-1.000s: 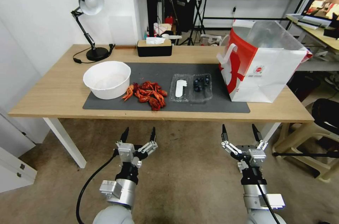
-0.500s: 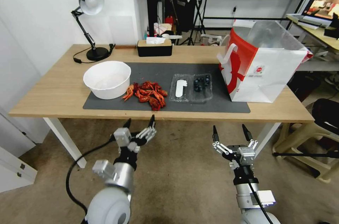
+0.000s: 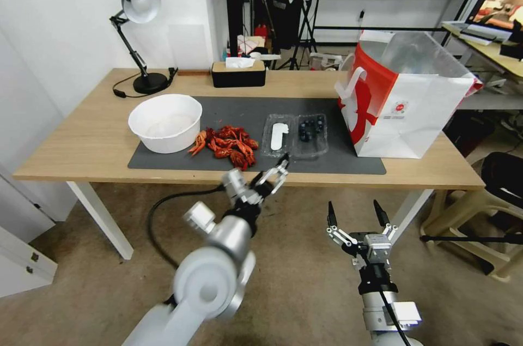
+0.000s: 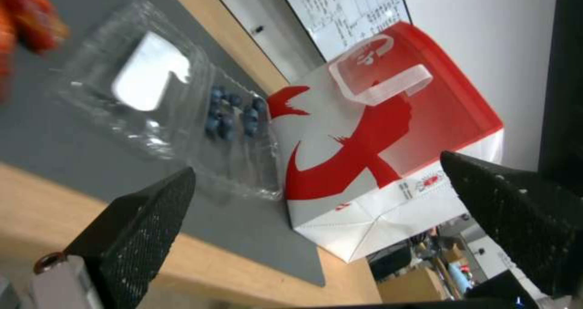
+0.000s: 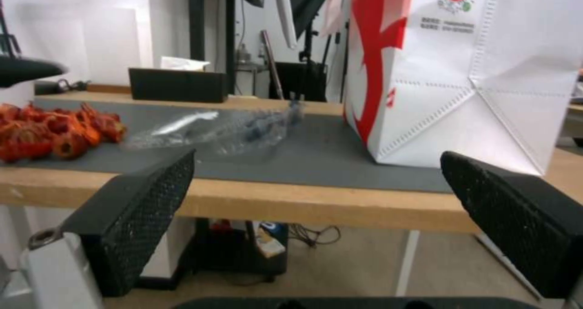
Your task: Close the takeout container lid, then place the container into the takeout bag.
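Observation:
The takeout container (image 3: 297,136) lies open and flat on the grey mat (image 3: 245,109). Its lid (image 3: 279,136), with the white patch, is the left half, and dark berries (image 3: 311,131) fill the right half. The white-and-red takeout bag (image 3: 406,101) stands open just right of it. My left gripper (image 3: 275,169) is open at the table's front edge, just in front of the lid, holding nothing. The left wrist view looks past the left gripper (image 4: 317,164) at the container (image 4: 176,104) and bag (image 4: 376,131). My right gripper (image 3: 355,215) is open in front of the table edge, facing the container (image 5: 225,126) and bag (image 5: 467,72).
A pile of red crayfish (image 3: 229,145) lies just left of the lid, beside a big white bowl (image 3: 165,122). A desk lamp (image 3: 136,35) and a black tissue box (image 3: 238,74) stand at the back of the table. A stool (image 3: 479,215) is at the right.
My left arm has swung up and to the right, from in front of the table to its front edge near the lid. The right gripper has shifted slightly left and lower.

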